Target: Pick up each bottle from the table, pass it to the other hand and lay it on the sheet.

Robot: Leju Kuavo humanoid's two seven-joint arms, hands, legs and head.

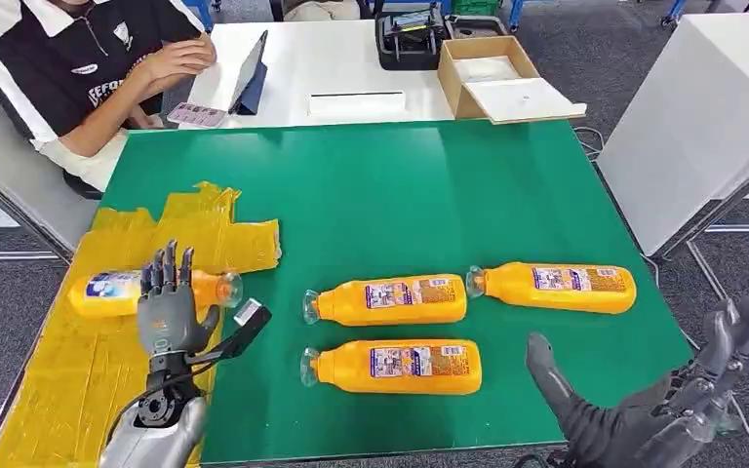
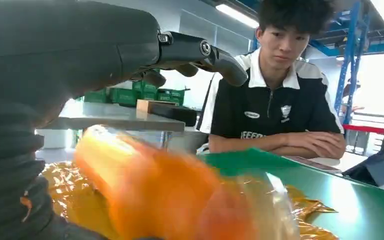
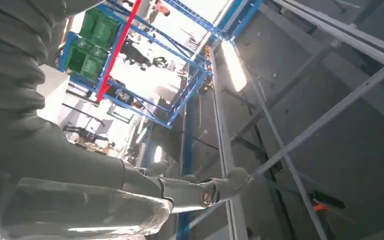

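Hovering just over a bottle [image 1: 117, 291] lying on the yellow sheet [image 1: 78, 361], the left hand [image 1: 169, 307] has its fingers straight and grips nothing. Off to its right, three more bottles [image 1: 390, 299] lie on the green table [image 1: 400, 185]. The right hand [image 1: 663, 400] past them is spread and empty.

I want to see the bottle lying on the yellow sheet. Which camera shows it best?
The head view: the bottle on the sheet shows lengthwise with its label, behind the left hand. The left wrist view has it close but blurred orange. The right wrist view points up at the ceiling.
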